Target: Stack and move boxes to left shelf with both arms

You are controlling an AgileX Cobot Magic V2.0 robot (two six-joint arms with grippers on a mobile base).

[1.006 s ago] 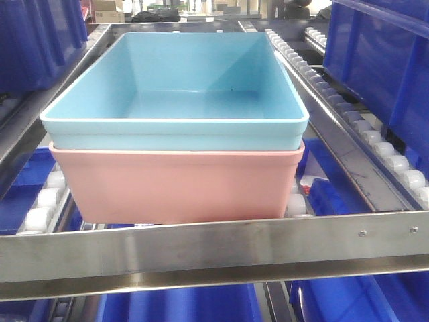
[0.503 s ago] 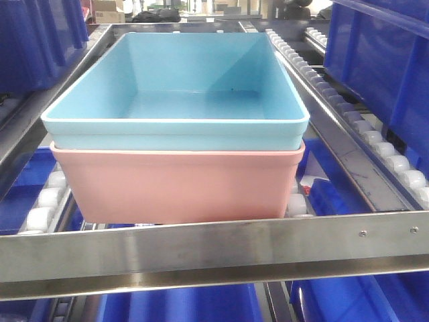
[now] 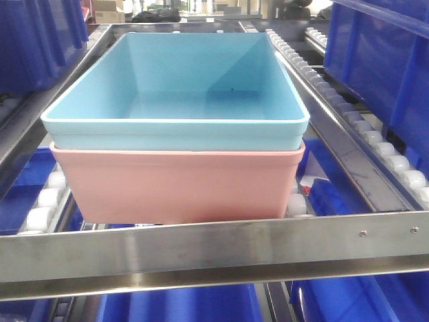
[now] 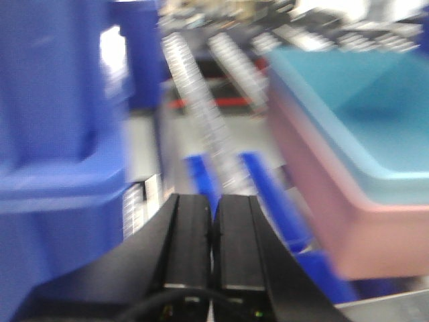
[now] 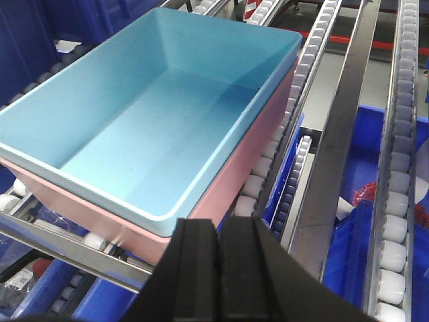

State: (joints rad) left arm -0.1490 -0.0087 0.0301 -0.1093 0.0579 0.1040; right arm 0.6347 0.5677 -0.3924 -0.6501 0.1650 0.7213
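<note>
The left gripper (image 4: 213, 231) has its two black fingers (image 4: 191, 235) pressed flat together with nothing between them, and it hangs just off the outer side of the stack, not touching it; that view is blurred, so finer detail is lost. The right gripper (image 5: 219, 265) is the same — fingers (image 5: 198, 268) closed against each other, empty, poised above the near right corner of the tubs and apart from them.

Out from the fingers lies the stack itself. The light blue tub (image 3: 175, 94) is nested in the salmon pink tub (image 3: 175, 184), rims close and roughly square to one another, the blue one empty inside. The pair rests on the white rollers (image 5: 258, 178) of the left shelf (image 3: 201, 248), just behind its steel front bar and between the side rails. Larger dark blue crates (image 3: 379, 64) stand on either side and on the level below.

As a judgement: stacking is done and the boxes are already on the shelf, released by both arms. What seems left is only to draw the arms clear — possibly a nudge deeper along the rollers, though nothing shown demands it.
</note>
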